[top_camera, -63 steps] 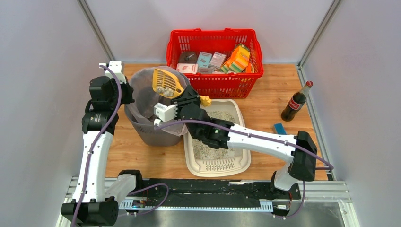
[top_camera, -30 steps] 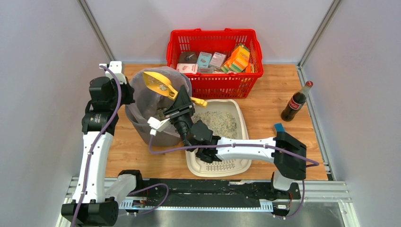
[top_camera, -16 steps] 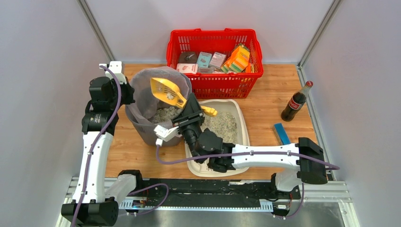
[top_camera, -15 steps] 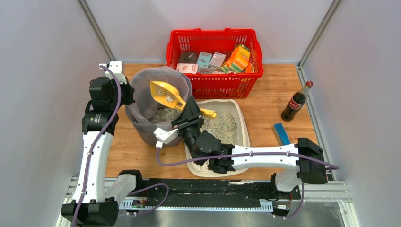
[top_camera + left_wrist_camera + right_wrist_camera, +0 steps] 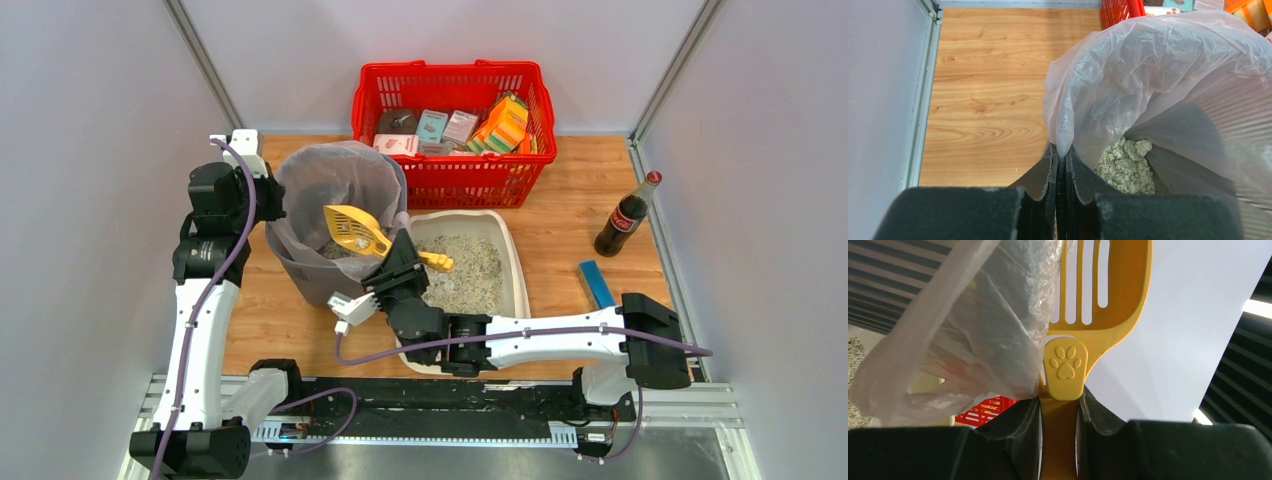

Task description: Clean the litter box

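my left gripper (image 5: 1060,156) is pinched together on the rim of the clear bag (image 5: 1158,65), with the film caught between its fingers. i read that as holding the liner's mouth open and steadying the grey bin (image 5: 300,278) while the other side dumps

my right gripper (image 5: 1059,407) is clamped on the handle of the yellow scoop (image 5: 355,229), just below the paw-print boss. the slotted head hangs inside the bin's mouth, and i cannot tell whether anything is left in it. a fold of bag film lies against the scoop's left side in the right wrist view, so that edge could snag when i pull out. clumped litter (image 5: 1125,165) sits at the bottom of the bag

the litter box (image 5: 519,285) lies on the table (image 5: 570,190) just right of the bin, close enough that i cannot tell if they touch. granules cover its floor, and its near end is hidden under my right arm (image 5: 560,335)

the red basket (image 5: 450,183) stands just behind the box, so there is little room that way. bare table opens to the right, as far as the bottle (image 5: 626,215) and a blue object (image 5: 596,283). i judge the next pass needs the scoop lifted clear of the liner's rim, then swung right and down into the tray
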Robot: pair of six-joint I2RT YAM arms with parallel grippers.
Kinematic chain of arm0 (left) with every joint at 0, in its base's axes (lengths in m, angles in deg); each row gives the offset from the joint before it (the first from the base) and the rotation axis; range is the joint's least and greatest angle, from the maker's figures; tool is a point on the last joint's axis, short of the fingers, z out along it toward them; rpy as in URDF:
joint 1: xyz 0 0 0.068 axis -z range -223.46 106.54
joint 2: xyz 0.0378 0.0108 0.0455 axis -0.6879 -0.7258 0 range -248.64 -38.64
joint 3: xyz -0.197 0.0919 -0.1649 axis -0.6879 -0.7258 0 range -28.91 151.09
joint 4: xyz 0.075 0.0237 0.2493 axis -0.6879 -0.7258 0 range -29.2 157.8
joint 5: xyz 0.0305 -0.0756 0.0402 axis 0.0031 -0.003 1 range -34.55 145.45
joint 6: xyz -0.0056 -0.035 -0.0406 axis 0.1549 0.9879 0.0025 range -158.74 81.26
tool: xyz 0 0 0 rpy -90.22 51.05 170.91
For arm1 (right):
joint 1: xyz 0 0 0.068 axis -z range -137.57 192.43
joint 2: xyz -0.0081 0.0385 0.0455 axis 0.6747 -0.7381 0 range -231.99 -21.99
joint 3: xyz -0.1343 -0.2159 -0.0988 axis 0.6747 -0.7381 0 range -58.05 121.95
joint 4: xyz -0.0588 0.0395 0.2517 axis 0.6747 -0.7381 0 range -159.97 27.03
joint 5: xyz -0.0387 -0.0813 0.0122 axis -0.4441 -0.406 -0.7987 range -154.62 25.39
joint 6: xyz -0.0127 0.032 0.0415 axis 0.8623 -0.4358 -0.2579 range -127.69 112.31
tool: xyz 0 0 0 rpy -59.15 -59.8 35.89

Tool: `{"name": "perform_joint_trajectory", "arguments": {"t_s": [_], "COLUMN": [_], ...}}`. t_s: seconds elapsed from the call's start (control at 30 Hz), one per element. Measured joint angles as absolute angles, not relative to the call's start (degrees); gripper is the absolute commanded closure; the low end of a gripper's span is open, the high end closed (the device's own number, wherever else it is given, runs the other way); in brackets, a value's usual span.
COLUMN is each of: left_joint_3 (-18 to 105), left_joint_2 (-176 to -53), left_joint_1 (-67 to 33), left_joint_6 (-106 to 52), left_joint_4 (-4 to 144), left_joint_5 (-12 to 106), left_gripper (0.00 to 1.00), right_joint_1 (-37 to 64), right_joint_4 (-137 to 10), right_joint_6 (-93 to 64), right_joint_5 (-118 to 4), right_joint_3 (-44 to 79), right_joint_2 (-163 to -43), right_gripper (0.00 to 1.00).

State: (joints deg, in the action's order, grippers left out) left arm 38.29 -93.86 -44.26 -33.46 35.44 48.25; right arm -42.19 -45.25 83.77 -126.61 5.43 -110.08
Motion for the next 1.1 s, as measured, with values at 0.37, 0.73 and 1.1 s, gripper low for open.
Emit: {"name": "perform_joint_trajectory", "arguments": {"t_s": [0.37,0.73,1.1], "left_joint_3": [38.16,38.12,37.55], "left_joint_2": [-93.86,-92.84,-93.6], "left_joint_1": [-44.26,-43.43,-43.65], "left_joint_6": [-33.46,-33.03,-32.9], "left_joint_4": [35.44,36.82,34.74], "left_joint_5": [48.23,44.34,44.93], "left_gripper": [1.0,1.0,1.0], "right_joint_1": [-42.25,-49.27,-46.34], "right_joint_4": [-32.6,-46.06,-47.61], "right_joint_6": [96.93,85.39,86.27], "right_joint_5": [-130.31,-130.66,-132.97], "right_joint_3": [5.41,0.23,3.4], "right_joint_2": [-109.32,-106.1,-105.16], "right_gripper": [1.0,1.0,1.0]}}
